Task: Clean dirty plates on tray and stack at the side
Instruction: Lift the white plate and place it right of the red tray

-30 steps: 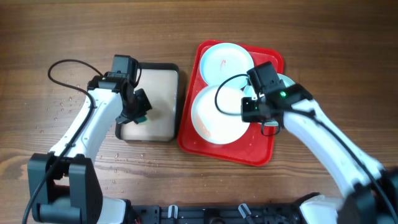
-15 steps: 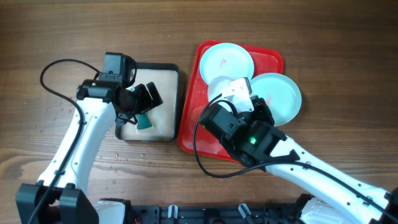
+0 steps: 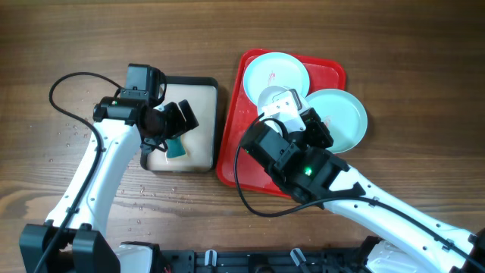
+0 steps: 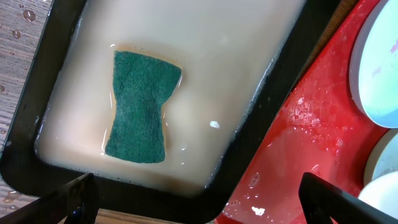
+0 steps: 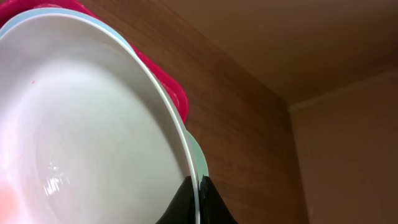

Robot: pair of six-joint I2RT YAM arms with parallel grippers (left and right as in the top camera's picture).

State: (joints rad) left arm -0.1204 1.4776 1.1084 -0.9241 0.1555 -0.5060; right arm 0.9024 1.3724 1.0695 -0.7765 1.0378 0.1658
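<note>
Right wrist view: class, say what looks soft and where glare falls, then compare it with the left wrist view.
Right wrist: the white plate, very close, is soft-edged with a small glare patch low down; the background is blurred. Left wrist: the green sponge is crisp; the wet red tray glints.

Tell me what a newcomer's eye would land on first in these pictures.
The white plate fills the left half of the right wrist view. It is tipped up on edge over the red tray, and the right gripper pinches its rim. Next comes the green sponge, lying in cloudy water in the black-rimmed tray, with the left gripper open above it.
</note>
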